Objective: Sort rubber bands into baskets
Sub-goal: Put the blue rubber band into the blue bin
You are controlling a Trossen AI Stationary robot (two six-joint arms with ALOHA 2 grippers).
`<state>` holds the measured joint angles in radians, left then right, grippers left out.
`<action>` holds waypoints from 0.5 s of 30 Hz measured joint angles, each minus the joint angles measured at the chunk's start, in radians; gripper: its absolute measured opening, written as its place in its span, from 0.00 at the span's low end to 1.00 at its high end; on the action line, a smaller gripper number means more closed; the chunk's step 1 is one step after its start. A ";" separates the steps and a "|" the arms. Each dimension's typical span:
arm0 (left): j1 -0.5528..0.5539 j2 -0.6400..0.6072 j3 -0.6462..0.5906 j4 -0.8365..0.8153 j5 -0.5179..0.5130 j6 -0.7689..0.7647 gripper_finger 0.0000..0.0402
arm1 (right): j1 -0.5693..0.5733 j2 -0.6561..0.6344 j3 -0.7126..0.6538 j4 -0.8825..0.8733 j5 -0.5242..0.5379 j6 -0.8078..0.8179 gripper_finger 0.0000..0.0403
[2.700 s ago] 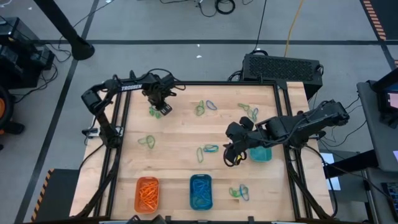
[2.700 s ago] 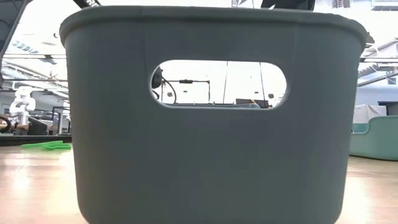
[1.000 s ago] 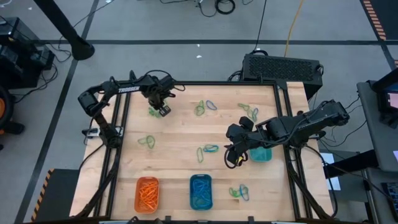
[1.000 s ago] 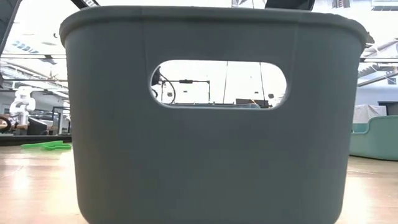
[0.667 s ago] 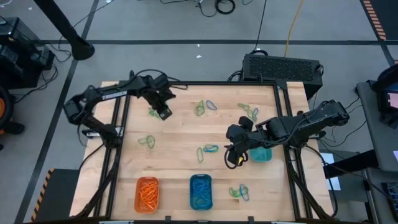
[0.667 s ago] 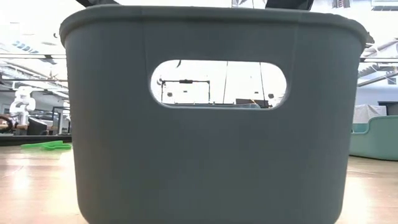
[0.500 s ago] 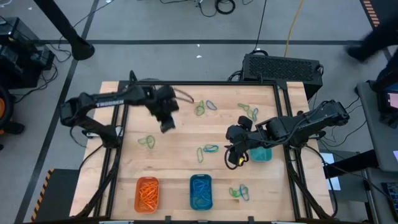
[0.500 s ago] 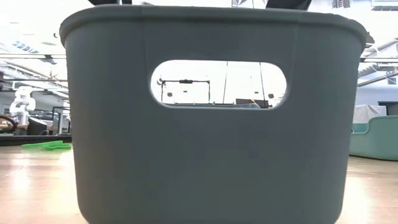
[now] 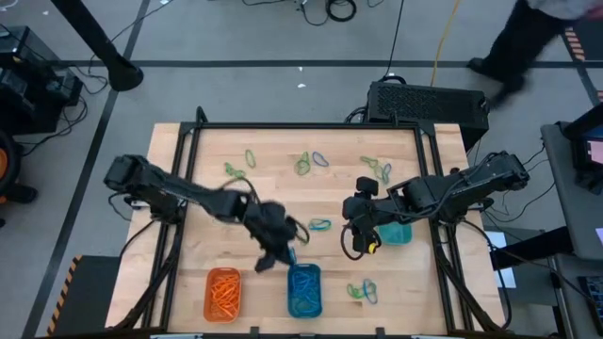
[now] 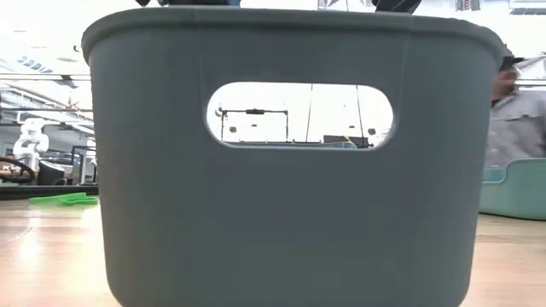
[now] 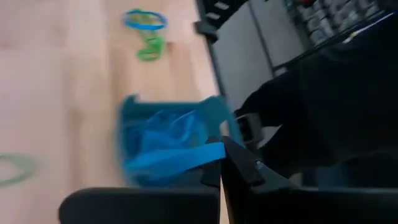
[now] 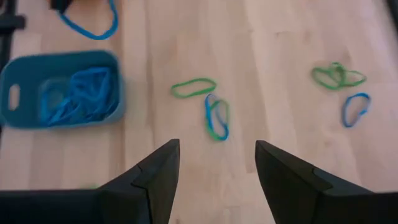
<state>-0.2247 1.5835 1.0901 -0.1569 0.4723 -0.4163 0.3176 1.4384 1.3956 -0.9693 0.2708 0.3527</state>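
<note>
Left gripper [image 9: 280, 254] (jaws clenched) swung to blue basket [image 9: 304, 290]; right gripper [image 9: 358, 237] half open

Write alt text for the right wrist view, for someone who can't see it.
The right gripper, fingers open, hangs above a wooden table. Loose green and blue rubber bands lie scattered on the wood, and to one side a blue basket holds a pile of blue bands.

Left claw [image 9: 276, 256] closed, arm outstretched; right claw [image 9: 360, 240] open.
</note>
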 joint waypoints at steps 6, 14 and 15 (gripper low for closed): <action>-0.148 0.124 0.000 0.285 -0.099 -0.173 0.00 | 0.013 0.000 0.000 -0.012 -0.096 -0.068 0.50; -0.264 0.247 0.023 0.354 -0.174 -0.336 0.00 | 0.063 0.000 0.000 -0.002 -0.095 0.025 0.50; -0.272 0.258 0.033 0.354 -0.173 -0.336 0.00 | 0.073 0.000 0.000 -0.001 -0.094 0.058 0.50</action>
<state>-0.4965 1.8412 1.1230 0.1968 0.2989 -0.7521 0.3904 1.4384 1.3956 -0.9702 0.1764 0.4112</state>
